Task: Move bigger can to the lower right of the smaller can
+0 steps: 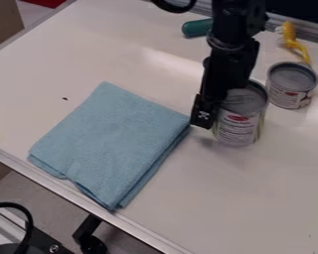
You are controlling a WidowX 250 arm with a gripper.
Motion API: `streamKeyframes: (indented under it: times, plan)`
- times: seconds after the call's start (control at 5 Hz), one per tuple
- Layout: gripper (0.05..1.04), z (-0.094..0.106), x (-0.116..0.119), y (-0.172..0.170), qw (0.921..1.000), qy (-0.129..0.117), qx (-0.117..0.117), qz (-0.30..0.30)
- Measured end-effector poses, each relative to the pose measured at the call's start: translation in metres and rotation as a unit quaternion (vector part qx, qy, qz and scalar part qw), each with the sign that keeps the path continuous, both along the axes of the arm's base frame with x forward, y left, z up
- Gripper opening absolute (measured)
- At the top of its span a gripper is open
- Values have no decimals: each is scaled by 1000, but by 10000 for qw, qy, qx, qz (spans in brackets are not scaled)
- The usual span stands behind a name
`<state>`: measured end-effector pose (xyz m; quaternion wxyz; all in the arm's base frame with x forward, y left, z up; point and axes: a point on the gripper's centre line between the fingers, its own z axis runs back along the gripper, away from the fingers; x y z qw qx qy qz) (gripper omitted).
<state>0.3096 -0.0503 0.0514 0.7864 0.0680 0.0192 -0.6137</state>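
Note:
The black gripper [218,95] hangs over the upper left side of the bigger can [238,127], its lower tip beside the can's left wall and hiding part of the grey lid. That can stands upright, right of centre. Up and to the right of it is the smaller can [291,92], also upright with a grey lid, a narrow gap between the two.
A folded blue cloth [113,141] lies to the left of the bigger can on the white table [255,203]. Behind the arm is a green object [196,28]. A yellow object [289,35] lies beyond the smaller can, near the table's back edge.

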Motion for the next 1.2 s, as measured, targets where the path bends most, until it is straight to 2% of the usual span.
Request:
streamKeyframes:
  times: [0.2, 0.6, 0.8, 1.0, 1.2]
  plan:
    - [1000, 2, 0, -19, 9999, -101, -71, 38]
    - [1000, 3, -2, -49, 9987, -218, -418, 213]
    - [1000, 4, 2, -55, 9968, -361, -625, 356]
    - [1000, 10, 8, -49, 9961, -377, -595, 523]
    - [1000, 18, 13, -26, 9951, -304, -538, 777]
